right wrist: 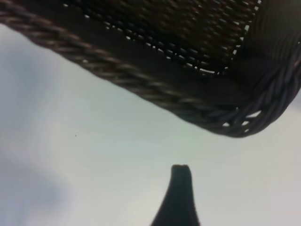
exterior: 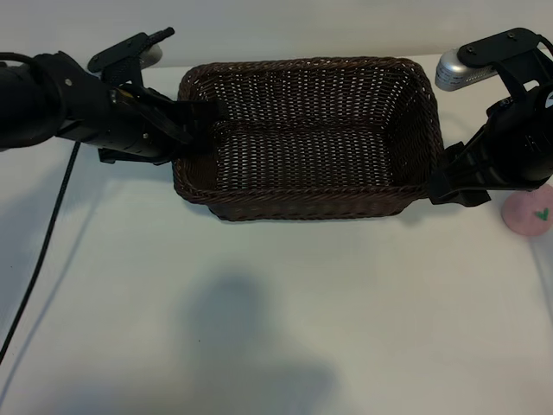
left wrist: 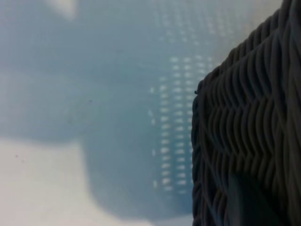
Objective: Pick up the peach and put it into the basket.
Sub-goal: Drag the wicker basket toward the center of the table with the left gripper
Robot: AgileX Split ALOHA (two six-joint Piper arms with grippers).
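Wicker, dark brown, makes up the basket (exterior: pixel 307 134), seen in the ext. view at the far middle of the white table (exterior: pixel 276 328). Rect. shape w/ rounded corners, flared sides and braided rim is noted; the inside is seen to hold nothing. The peach (exterior: pixel 529 213) is found on the table just beside the basket's right end, partly hidden behind the right arm: small, pale pink, rounded, w/ a green leaf mark. It is not held by anything. The left hand (exterior: pixel 197 121) is placed at the basket's left end, fingers closed on the rim, gripping it. The right hand (exterior: pixel 451 183) is set at the basket's right end, between basket and peach, near the peach but apart from it.

Left wrist view: basket corner (left wrist: pixel 244 136) is shown very close, weave filling one side, table (left wrist: pixel 70 117) in shade beyond. No fingers are seen clearly; the left hand is taken as narrowly parted, w/ the basket's rim gripped.

Right wrist view: braided rim and corner of the basket (right wrist: pixel 155 89) are seen above bare table (right wrist: pixel 94 155). One dark fingertip (right wrist: pixel 180 176) is shown w/ nothing against it; the right hand is taken as spread wide and released. The peach isn't in this view.

Progress, as judged: early stage. Peach not yet grasped, lifted or carried; basket not yet filled. Left to do: approach, grasp, lift, carry over rim, release.
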